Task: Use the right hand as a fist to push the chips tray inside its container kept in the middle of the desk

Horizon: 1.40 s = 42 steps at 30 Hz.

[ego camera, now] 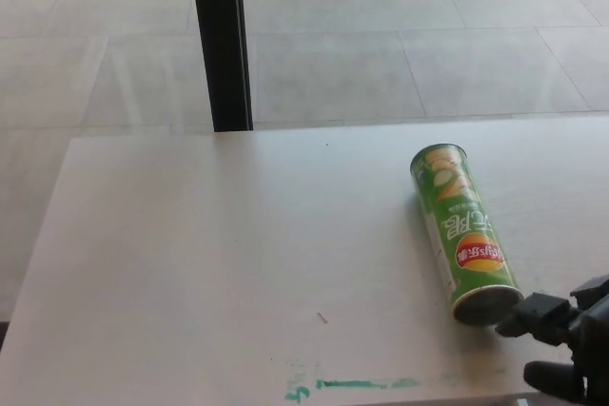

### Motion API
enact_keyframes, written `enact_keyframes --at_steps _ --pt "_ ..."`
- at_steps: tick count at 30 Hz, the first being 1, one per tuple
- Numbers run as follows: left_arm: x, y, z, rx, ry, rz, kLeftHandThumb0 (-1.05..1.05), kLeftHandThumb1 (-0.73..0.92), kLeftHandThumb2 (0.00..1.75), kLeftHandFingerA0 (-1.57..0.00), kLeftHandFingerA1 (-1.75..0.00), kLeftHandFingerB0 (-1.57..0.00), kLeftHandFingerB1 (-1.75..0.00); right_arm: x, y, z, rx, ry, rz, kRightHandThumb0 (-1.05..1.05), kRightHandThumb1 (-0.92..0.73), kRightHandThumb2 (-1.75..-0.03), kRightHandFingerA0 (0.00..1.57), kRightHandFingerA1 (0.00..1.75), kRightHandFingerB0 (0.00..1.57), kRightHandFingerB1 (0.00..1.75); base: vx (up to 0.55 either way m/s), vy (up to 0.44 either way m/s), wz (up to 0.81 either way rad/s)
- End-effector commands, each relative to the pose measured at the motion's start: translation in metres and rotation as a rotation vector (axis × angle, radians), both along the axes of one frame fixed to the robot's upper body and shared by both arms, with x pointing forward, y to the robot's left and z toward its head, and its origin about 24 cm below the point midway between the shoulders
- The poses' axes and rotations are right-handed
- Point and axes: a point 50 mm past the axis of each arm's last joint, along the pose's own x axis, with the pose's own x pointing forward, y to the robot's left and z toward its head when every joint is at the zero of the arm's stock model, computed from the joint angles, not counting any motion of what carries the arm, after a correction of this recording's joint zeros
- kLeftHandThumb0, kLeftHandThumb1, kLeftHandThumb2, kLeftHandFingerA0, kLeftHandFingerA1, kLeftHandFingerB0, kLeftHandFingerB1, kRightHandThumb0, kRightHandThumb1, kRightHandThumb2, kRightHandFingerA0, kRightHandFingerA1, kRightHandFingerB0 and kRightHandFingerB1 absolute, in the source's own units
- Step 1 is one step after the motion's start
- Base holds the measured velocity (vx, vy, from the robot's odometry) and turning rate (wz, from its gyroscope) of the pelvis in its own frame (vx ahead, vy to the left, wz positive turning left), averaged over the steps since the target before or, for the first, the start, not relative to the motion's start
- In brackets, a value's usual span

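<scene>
Green chips can (463, 232) lies on its side on pale desk (219, 254), right of centre, near end pointing at front edge. Right hand (561, 339) just beside can's near end, finger (535, 314) reaching toward it; clenched or loose, cannot tell. Green paint smear (352, 384) on front edge, left of can. Black post (221, 40) stands beyond desk.

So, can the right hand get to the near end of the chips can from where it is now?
Probably yes. The right hand sits just beside the near end of the chips can, which lies on its side on the desk, and nothing stands between them.
</scene>
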Motion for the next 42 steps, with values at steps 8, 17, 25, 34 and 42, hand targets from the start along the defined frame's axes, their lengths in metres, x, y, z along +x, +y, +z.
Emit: enact_keyframes --at_steps 8,17,25,34,42 --pt "-0.004 0.002 0.003 0.01 0.01 0.0 -0.75 0.57 1.36 -0.78 -1.15 0.0 -0.69 -0.003 -0.108 0.091 0.533 -0.247 -0.422 -0.7 -0.88 -0.66 1.05 1.01 0.68 0.46 0.0 0.0 0.0" --pt "-0.003 0.001 0.001 0.015 0.011 -0.01 -0.77 0.62 1.4 -0.86 -1.21 0.0 -0.69 -0.039 -0.198 0.065 0.778 -0.367 -0.821 -0.82 -0.92 -0.68 1.08 1.06 0.61 0.47 0.0 0.0 0.0" --pt "-0.006 0.001 0.001 0.002 0.001 0.019 -0.73 0.55 1.34 -0.86 -1.18 0.0 -0.68 -0.098 -0.26 -0.013 1.189 -0.52 -1.311 -0.7 -0.82 -0.65 1.18 1.16 0.65 0.58 0.0 0.0 0.0" --pt "-0.006 0.001 0.001 0.006 -0.004 0.008 -1.05 0.7 1.36 -0.67 -1.15 -0.32 -0.87 -0.135 -0.269 -0.077 1.484 -0.591 -1.595 -0.73 -0.85 -0.65 1.08 1.09 0.6 0.86 0.0 0.0 0.0" --pt "-0.003 0.002 0.001 0.009 -0.007 0.026 -0.85 0.67 1.45 -0.97 -1.29 -0.01 -0.73 -0.145 -0.251 -0.124 1.729 -0.475 -1.747 -0.78 -0.9 -0.67 1.03 1.21 0.39 0.84 0.0 0.0 0.0"
